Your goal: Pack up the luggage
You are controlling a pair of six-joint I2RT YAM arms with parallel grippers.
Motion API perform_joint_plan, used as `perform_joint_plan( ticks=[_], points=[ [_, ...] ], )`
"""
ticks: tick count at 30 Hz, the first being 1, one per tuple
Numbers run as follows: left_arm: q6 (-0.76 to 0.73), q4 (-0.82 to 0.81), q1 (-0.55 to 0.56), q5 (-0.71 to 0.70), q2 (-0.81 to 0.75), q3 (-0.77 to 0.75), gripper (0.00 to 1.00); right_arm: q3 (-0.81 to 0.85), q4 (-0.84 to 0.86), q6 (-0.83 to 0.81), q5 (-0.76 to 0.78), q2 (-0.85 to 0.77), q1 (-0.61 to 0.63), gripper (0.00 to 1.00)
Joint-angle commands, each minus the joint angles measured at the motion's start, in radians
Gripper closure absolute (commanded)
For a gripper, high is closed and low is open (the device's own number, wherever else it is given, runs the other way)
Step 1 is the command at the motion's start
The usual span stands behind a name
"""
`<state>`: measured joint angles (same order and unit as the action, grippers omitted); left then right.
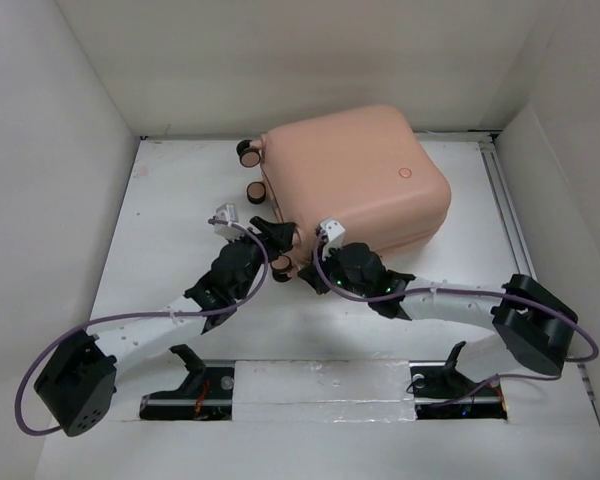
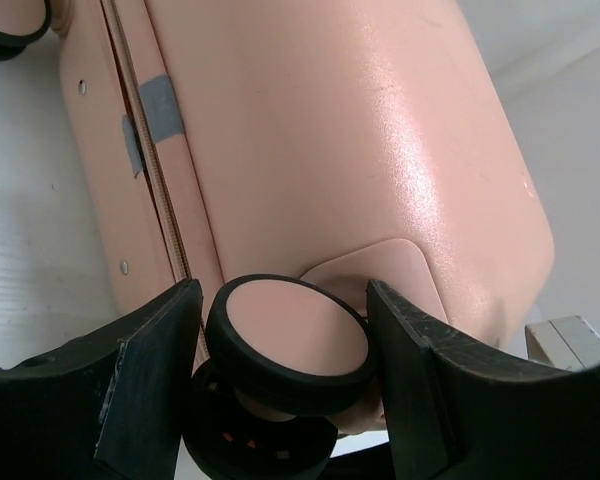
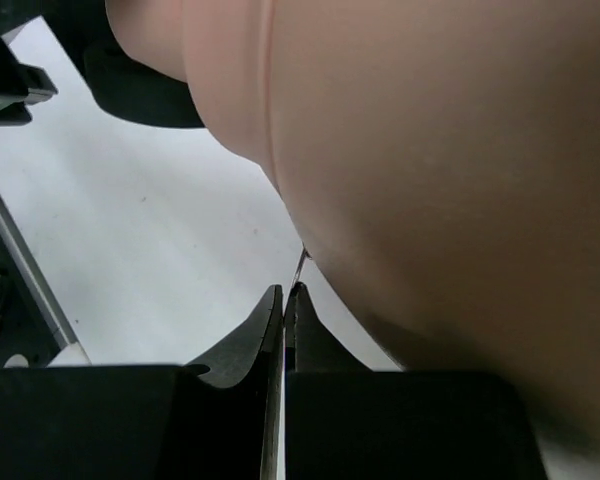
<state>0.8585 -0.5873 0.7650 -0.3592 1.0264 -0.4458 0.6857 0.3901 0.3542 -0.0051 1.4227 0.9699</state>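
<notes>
Two arms work the near edge of one suitcase [image 1: 355, 175]. It lies closed and flat on the white table [image 1: 180, 200], toward the rear centre, with its wheels to the left.

Left side: the left gripper [image 2: 283, 300] straddles the near-corner wheel [image 2: 285, 335]. Its jaws are part-way apart and both pads appear to bear on the black tyre, so I judge it a grip on the wheel.

Right side: the right gripper [image 3: 285, 292] is fully closed, its fingers flat together and its tips just under the shell's lower curve. A thin sliver shows at the tips, too small to identify.

Risks:
- The wheel is round and probably swivels. A pull on it may turn the caster or roll it out of the pads instead of moving the case.
- The shell is glossy and rounded. Closed tips pushing on it could skid off along the curve.
- The two wrists are near each other at the same corner. A sideways move by either could bring them into contact.

Surroundings:
- Two rear wheels [image 1: 248, 152] stand at the case's left end.
- Grey patches [image 2: 160, 105] lie along the seam.
- Purple cables [image 1: 140, 318] loop beside each arm.
- Nothing to pack is visible.
- The case itself blocks any reach toward the rear of the table.
</notes>
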Motion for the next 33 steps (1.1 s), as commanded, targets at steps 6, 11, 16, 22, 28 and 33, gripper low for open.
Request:
perform_joint_plan(
  ticks=[6, 11, 16, 22, 28, 33],
  points=[
    [0.001, 0.041, 0.172, 0.047, -0.102, -0.099, 0.23, -0.072, 0.139, 0.106, 0.104, -0.122, 0.035, 1.00],
    [-0.012, 0.057, -0.027, -0.052, -0.166, -0.126, 0.00, -0.121, 0.047, 0.106, 0.140, -0.234, 0.035, 1.00],
    [0.114, 0.069, -0.448, 0.261, 0.061, -0.241, 0.00, -0.140, 0.015, 0.115, 0.140, -0.275, 0.035, 1.00],
    [0.209, -0.088, -0.670, 0.546, 0.257, -0.284, 0.00, -0.149, -0.003, 0.104, 0.122, -0.286, 0.035, 1.00],
    [0.234, -0.216, -0.679, 0.640, 0.423, -0.360, 0.00, -0.149, -0.003, 0.094, 0.080, -0.286, 0.035, 1.00],
    [0.264, -0.278, -0.679, 0.694, 0.540, -0.451, 0.00, -0.158, -0.003, 0.094, 0.068, -0.277, 0.044, 1.00]
  ],
)
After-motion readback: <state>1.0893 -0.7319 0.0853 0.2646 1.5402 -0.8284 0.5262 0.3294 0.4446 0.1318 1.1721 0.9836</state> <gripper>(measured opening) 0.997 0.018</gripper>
